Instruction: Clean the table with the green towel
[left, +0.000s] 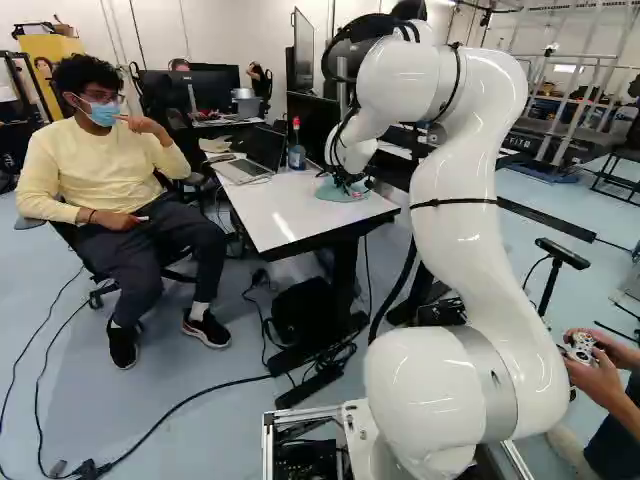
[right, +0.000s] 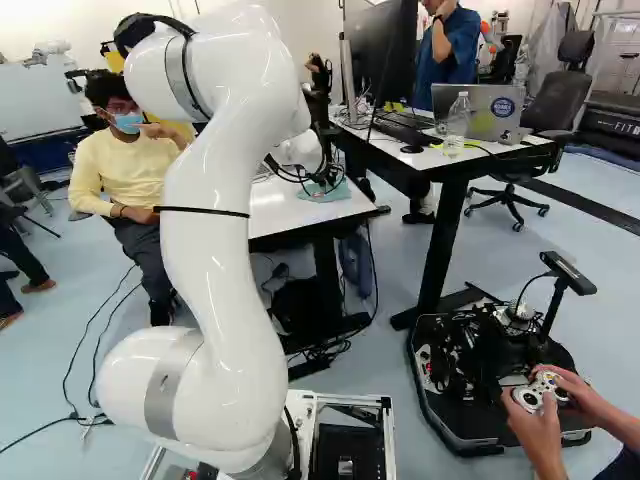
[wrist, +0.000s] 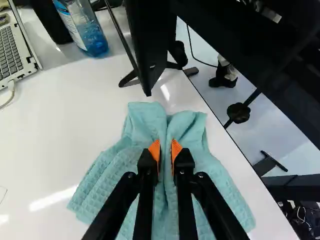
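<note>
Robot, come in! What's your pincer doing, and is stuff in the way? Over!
Pincer shut on green towel. Towel bunched there, on white table. Bottle and laptop might block wide wipes; neither touches towel.

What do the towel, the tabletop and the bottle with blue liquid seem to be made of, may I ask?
The towel looks like matt cloth, perhaps cotton: it drapes and shows a waffle weave. The white tabletop seems glossy laminate, with bright reflections. The bottle is clear, probably plastic, possibly glass: the blue liquid shows through.
</note>
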